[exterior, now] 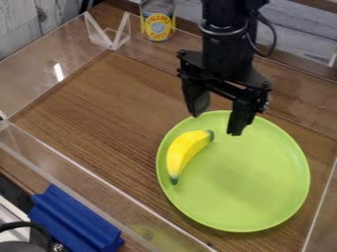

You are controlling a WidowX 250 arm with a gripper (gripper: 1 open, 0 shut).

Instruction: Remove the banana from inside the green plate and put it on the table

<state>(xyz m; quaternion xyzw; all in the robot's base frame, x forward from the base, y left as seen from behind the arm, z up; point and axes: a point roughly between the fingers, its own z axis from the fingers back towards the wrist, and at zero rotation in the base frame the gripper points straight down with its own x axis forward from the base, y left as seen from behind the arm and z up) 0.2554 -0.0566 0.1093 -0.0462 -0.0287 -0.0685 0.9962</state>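
The banana (pixel 187 154) lies inside the green plate (pixel 263 187), toward the plate's nine o'clock side, its dark tips pointing roughly to one and seven o'clock. The black gripper (pixel 219 112) points down at about the plate's eleven o'clock rim with its jaws spread wide and nothing between them; it seems to hang above the banana's upper end without touching it, though this angle makes the height hard to judge. The plate rests on the brown table (pixel 93 108), with a blue block (pixel 73 221) near the table's seven o'clock corner and a yellow-labelled can (pixel 158 25) at twelve o'clock beyond the clear wall.
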